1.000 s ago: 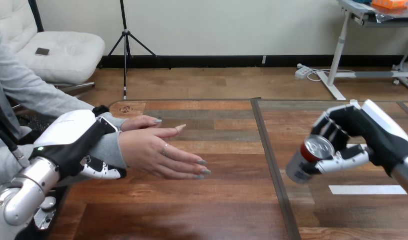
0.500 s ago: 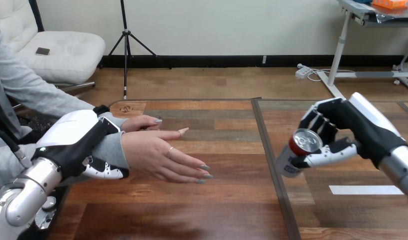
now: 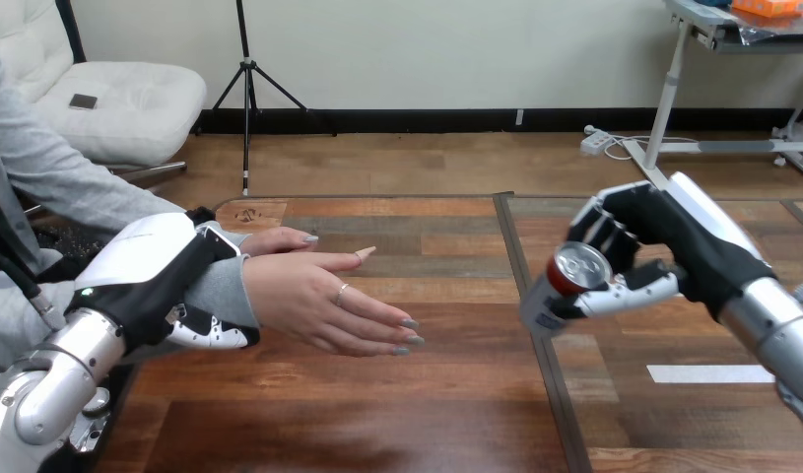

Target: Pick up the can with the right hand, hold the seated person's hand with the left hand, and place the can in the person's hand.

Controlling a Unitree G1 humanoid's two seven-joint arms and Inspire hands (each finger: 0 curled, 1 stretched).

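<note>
Wooden desk [image 3: 427, 414] and the room behind it.
The desk top is of brown planks in mixed tones, crossed front to back by a dark seam strip [image 3: 510, 241], with a white tape strip [image 3: 710, 373] at its right. Beyond lie a wooden floor [image 3: 427, 163], a black baseboard [image 3: 427, 120] and a plain pale wall [image 3: 427, 49]. A white cushioned chair [image 3: 131, 108] stands at left, a black tripod [image 3: 246, 89] beside it; a white-legged table [image 3: 673, 99] stands at right, a power strip [image 3: 596, 141] near its foot.

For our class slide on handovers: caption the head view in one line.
Left hand curled round the person's wrist; right hand holds a can, apart from the person's open hand.
</note>
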